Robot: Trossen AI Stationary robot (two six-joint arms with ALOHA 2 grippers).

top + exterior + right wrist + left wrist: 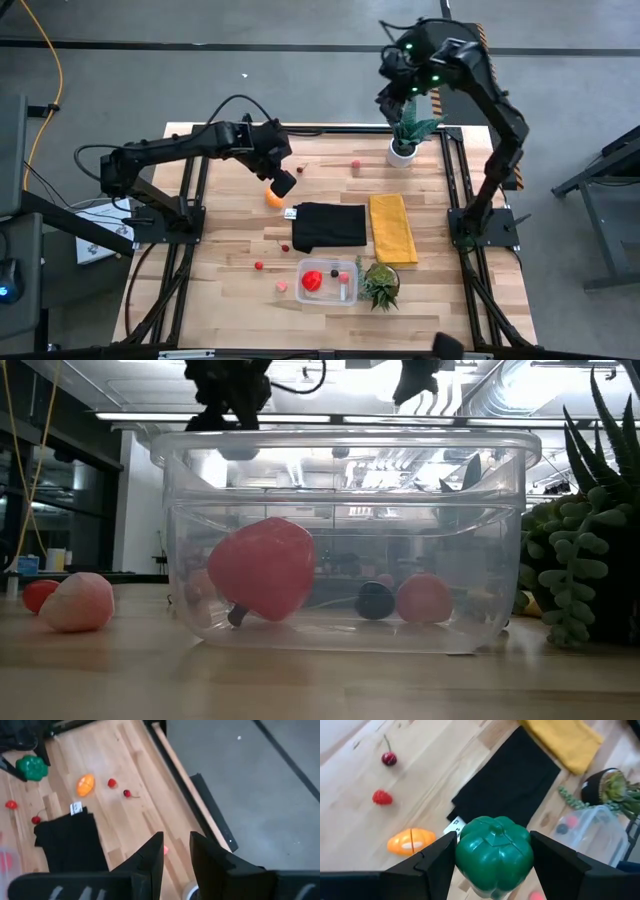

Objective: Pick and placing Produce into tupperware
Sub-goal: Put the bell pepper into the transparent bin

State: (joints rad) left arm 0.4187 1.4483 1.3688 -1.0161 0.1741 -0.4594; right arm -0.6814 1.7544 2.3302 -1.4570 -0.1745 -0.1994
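My left gripper [492, 855] is shut on a green toy pepper [494, 854] above the table's far left part, just over an orange toy fruit [273, 197]. The pepper also shows in the right wrist view [31, 767]. The clear tupperware [328, 282] stands near the front edge and holds a larger red piece [262, 568], a pink one [424, 598] and a dark berry [375, 600]. Small red berries [300, 167] and a pink piece [283, 286] lie loose on the wood. My right gripper [176, 855] is a little open and empty, high above the far right corner. My left gripper pinches the green pepper between its two fingers, one on each of the pepper's opposite sides [461, 851]. The fingers [437, 857] slant down from above. The pepper is lifted clear of the table, its stem end [495, 827] turned toward the gripper.
A black cloth [328, 226] and a yellow cloth [392, 228] lie at mid table. A spiky plant in a white pot [403, 140] stands at the far right under my right arm. Another plant in a dark pot [380, 285] stands right beside the tupperware.
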